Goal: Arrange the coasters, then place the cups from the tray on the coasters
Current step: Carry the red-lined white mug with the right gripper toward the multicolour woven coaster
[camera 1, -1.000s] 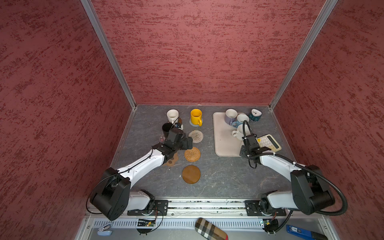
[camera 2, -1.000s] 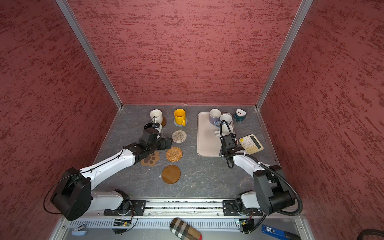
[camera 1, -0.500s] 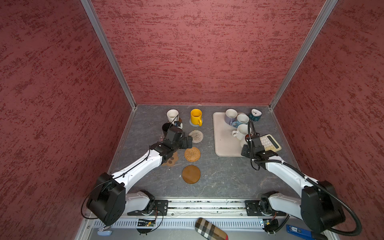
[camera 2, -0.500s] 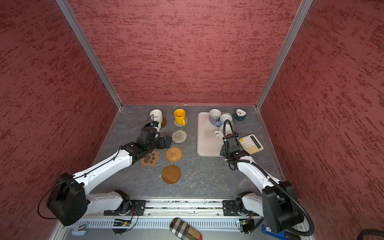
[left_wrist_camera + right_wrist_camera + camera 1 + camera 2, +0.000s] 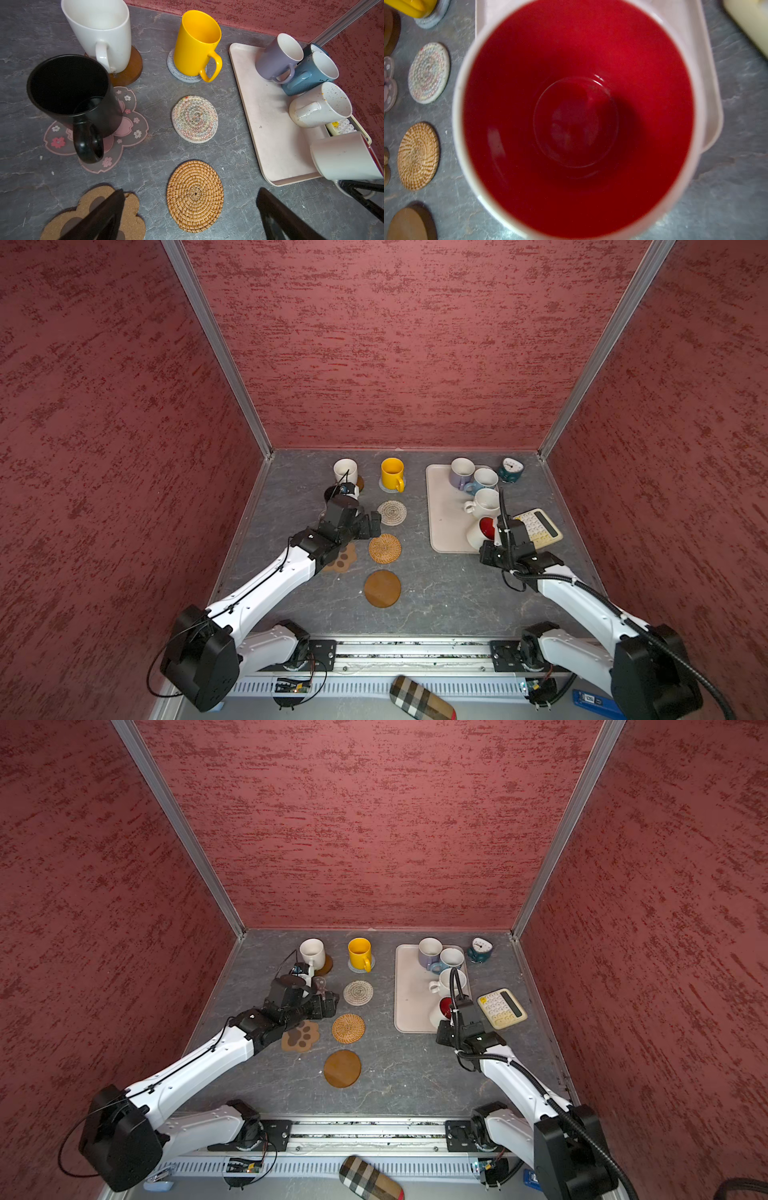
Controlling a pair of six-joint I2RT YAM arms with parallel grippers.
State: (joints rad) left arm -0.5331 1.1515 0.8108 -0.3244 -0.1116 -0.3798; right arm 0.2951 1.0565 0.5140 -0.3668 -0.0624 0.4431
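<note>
Right fingers [image 5: 365, 202] clamped on tilted red-lined mug [image 5: 478, 531] at tray [image 5: 446, 510] near end, by surface's right edge, left fingers [image 5: 99, 216] wide, empty; risk: off-centre pinch lets mug swing, slip, or clip calculator [image 5: 536, 526].

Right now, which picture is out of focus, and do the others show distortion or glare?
Right wrist view: the red-lined mug fills the frame, its rim soft, small glints at its bottom. Left wrist view: sharp, but the wide lens makes the black mug and yellow mug lean outwards. Both top views: sharp, evenly lit, soft shadows only.
</note>
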